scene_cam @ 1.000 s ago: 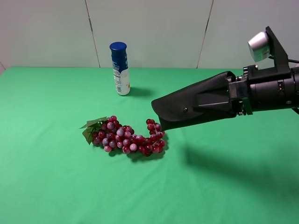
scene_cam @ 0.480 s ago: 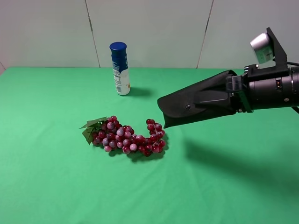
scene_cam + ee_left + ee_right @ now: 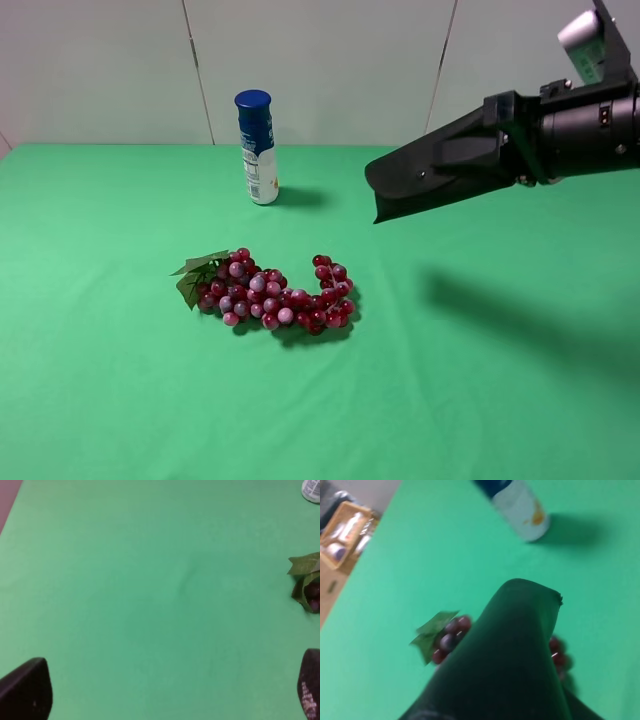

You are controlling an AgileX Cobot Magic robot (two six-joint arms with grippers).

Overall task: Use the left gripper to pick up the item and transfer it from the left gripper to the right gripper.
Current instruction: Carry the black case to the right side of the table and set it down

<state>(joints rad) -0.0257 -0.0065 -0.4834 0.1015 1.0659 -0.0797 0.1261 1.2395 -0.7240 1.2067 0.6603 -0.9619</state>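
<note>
The item, a flat black glasses case [image 3: 440, 175], hangs in the air at the right of the exterior high view, pointing left and slightly down, well above the green table. My right gripper [image 3: 515, 140] is shut on its right end. In the right wrist view the case [image 3: 505, 660] fills the lower middle and hides the jaws. My left gripper [image 3: 170, 700] shows only in the left wrist view, where its two black fingertips [image 3: 27, 690] stand wide apart over bare green cloth, open and holding nothing. The left arm is out of the exterior high view.
A red grape bunch with green leaves [image 3: 270, 292] lies on the green table [image 3: 120, 380] left of centre. A blue-capped white-and-blue bottle [image 3: 257, 147] stands upright behind it near the back wall. A brown box [image 3: 345, 527] sits off the table in the right wrist view.
My right gripper has lifted the case up and to the right, away from the grapes. The grapes and bottle have not moved.
</note>
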